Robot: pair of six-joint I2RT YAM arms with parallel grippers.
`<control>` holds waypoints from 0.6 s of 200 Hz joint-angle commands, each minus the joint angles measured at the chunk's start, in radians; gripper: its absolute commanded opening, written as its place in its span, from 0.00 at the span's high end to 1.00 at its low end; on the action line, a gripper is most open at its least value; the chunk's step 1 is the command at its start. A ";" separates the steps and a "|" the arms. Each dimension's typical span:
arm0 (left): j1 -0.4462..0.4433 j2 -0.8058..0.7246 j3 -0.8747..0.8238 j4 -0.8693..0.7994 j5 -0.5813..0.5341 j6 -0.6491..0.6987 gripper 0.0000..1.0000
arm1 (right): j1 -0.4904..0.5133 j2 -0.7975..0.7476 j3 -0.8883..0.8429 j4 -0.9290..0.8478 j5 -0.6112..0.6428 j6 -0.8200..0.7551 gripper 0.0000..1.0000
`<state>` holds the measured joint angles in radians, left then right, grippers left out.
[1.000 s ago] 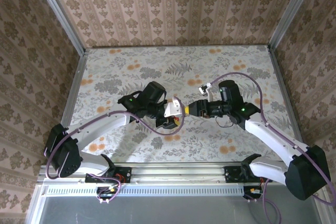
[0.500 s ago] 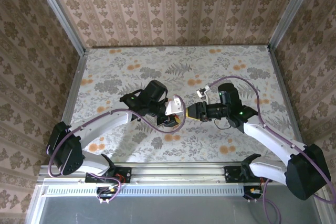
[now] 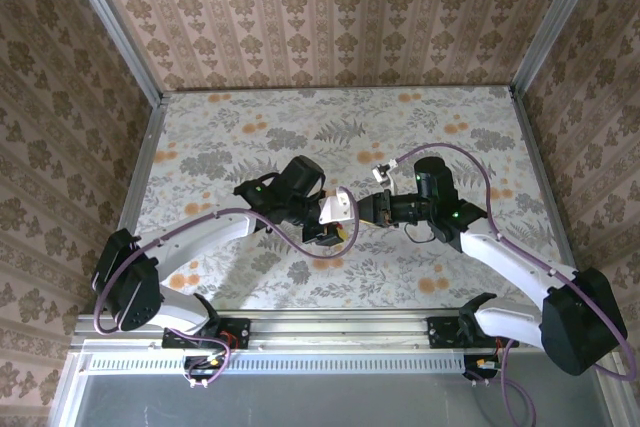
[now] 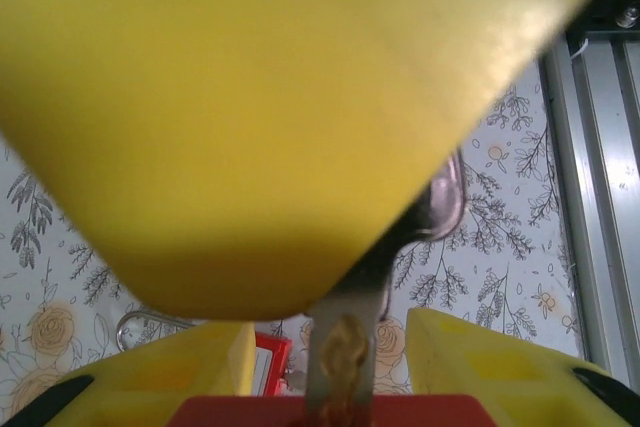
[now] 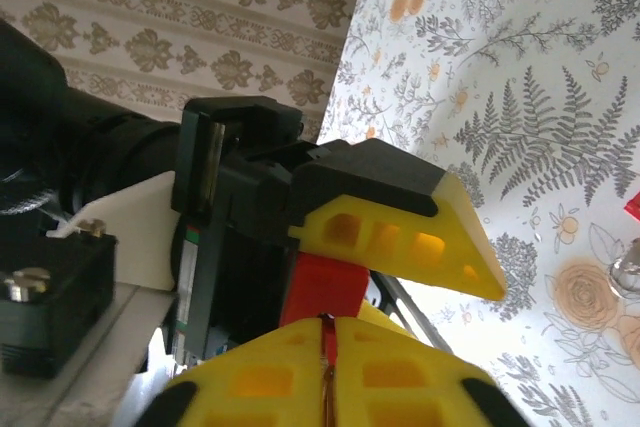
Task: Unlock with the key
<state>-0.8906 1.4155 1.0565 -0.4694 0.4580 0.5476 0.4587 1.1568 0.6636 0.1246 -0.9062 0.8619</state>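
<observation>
Both arms met near the middle of the overhead view, above the flowered bench. The left tool was clamped around a red padlock, its yellow fingers gripping it from either side. And there was the right tool, nose to nose with it, fingers pressed flat together and pinching the key. In the left wrist view the key's thin brownish blade stood in the lower middle of the frame. It ran down from under the right tool's big yellow finger to the top of the padlock, touching it. A metal loop showed right of centre, just above the blade. A second red padlock lay on the bench, lower left.
</observation>
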 commanded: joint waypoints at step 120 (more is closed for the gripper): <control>0.130 -0.270 -0.143 0.412 0.118 -0.245 0.00 | 0.008 -0.024 -0.020 0.082 0.035 0.026 1.00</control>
<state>-0.7883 1.2304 0.9607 -0.2150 0.5198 0.4191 0.4610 1.1450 0.6144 0.1936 -0.8795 0.9009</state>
